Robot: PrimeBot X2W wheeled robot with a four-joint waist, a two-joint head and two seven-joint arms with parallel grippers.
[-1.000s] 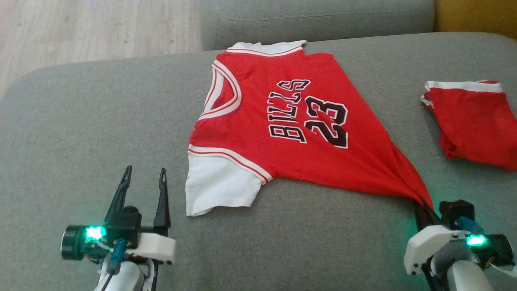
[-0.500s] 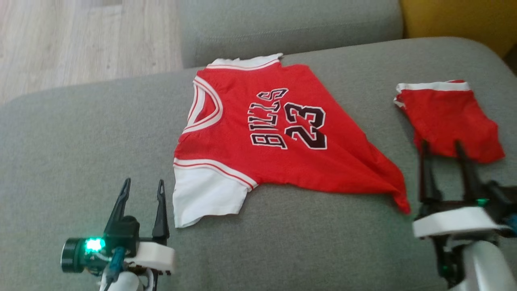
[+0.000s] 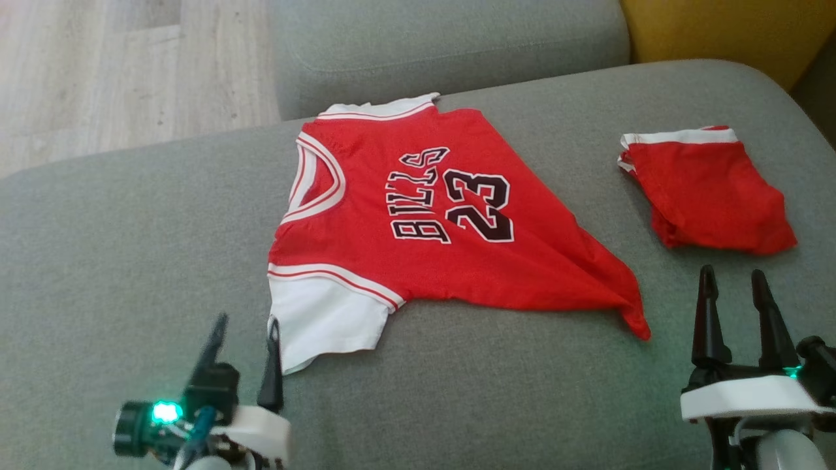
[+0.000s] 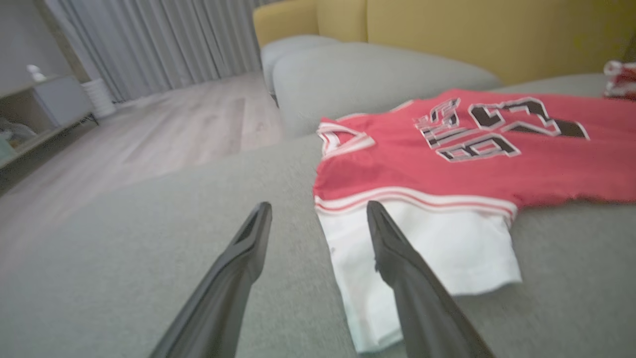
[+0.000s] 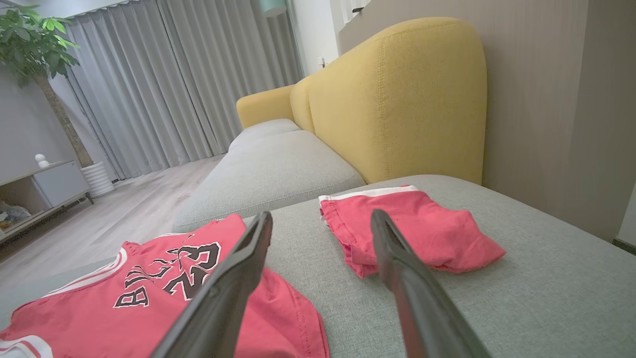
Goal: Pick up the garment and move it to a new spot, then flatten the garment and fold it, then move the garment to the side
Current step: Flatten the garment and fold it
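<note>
Jersey (image 3: 431, 235) lies crosswise, white sleeve (image 3: 323, 320) right beside the open left gripper (image 3: 248, 321), pointy hem corner (image 3: 637, 320) near the open right gripper (image 3: 731, 271), both empty.

1. Red jersey (image 3: 450, 235) lies spread on the grey cushion (image 3: 130, 248), print up, one lower corner drawn to a point.
2. Left gripper (image 3: 248, 321), jaws apart and empty, sits right beside the white sleeve (image 3: 326, 320).
3. Right gripper (image 3: 731, 272) is spread wide too, holding nothing, near that pointed corner.
4. Folded red shorts (image 3: 708, 192) lie apart, just beyond it.
</note>
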